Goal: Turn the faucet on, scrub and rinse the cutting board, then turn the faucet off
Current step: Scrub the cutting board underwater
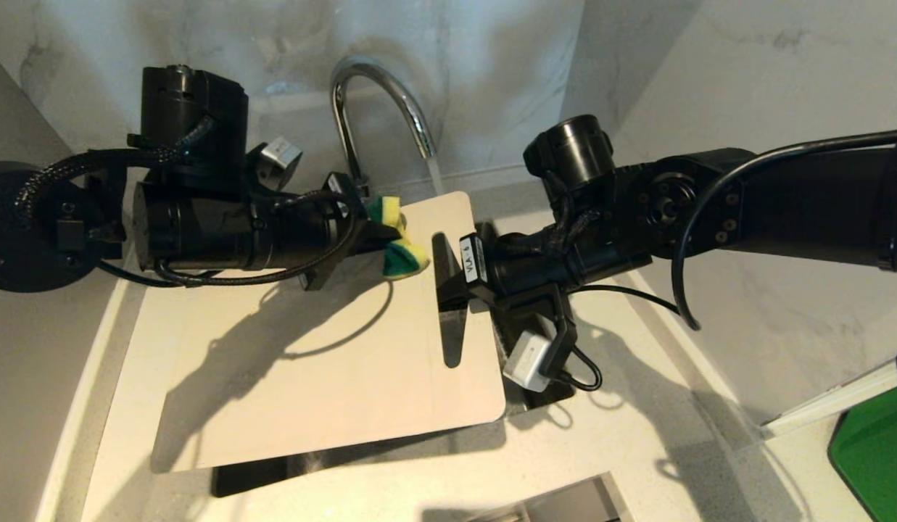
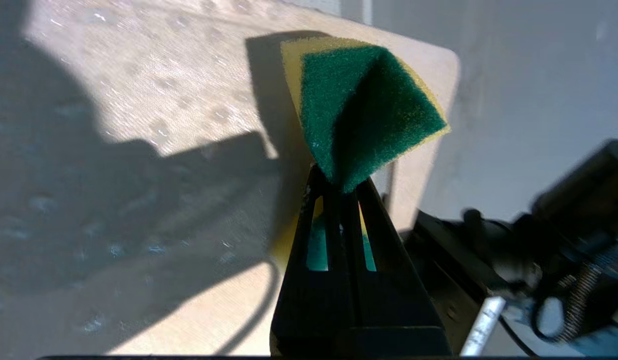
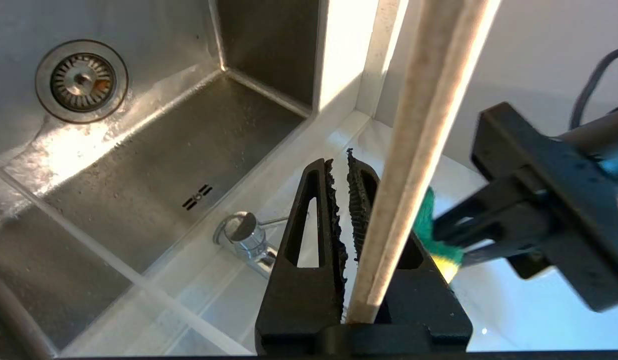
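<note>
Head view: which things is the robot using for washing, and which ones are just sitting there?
Used for the job:
- faucet, water running
- cutting board, held over the sink
- sponge, squeezed in the left gripper
- right gripper, shut on the board's edge

Just sitting there:
- green thing at the picture's edge
- marble wall

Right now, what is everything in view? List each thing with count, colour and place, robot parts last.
chrome gooseneck faucet: one, silver, behind the sink, water running.
cream-white plastic cutting board: one, held over the sink.
green-and-yellow sponge: one, folded, near the board's far corner.
stainless steel sink: one, grey, round drain, under the board.
green object: one, far right edge.
left gripper: black, fingers shut on the sponge.
right gripper: black, fingers clamped on the board's slotted end.
</note>
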